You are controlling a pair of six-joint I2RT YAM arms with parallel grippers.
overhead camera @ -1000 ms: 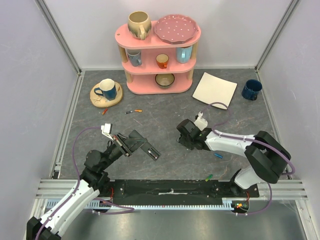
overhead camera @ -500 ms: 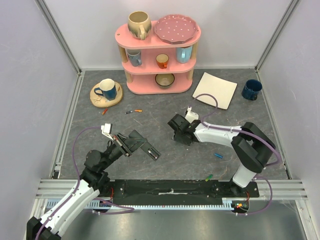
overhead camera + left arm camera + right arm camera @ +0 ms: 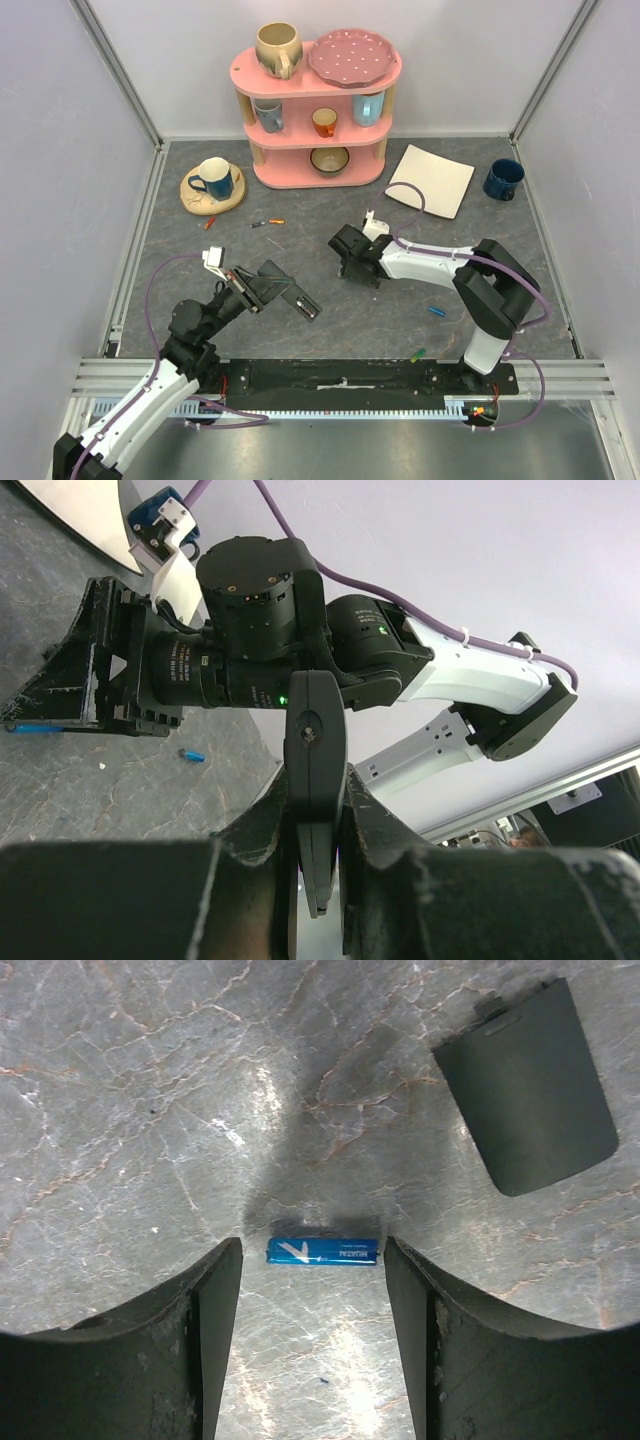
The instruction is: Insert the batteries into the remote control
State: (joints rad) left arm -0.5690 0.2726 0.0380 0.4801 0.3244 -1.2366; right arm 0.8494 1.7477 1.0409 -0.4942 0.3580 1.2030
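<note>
Right wrist view: the right gripper point(image 3: 312, 1265), jaws apart, straddles a blue battery point(image 3: 322, 1251) lying on the worktop point(image 3: 120, 1080), its battery cover point(image 3: 525, 1085) at one o'clock. The left gripper point(image 3: 318, 860) clamps the remote control point(image 3: 315, 750) aloft; loading apparently not yet begun.

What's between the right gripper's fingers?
A blue battery lies on the table there, touching neither finger of the right gripper. The right wrist view shows it.

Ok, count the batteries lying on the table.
6: a blue battery within the right gripper; another blue one further right; green one at the near edge; red one by the coaster, two more right of it. Some may be hidden.
</note>
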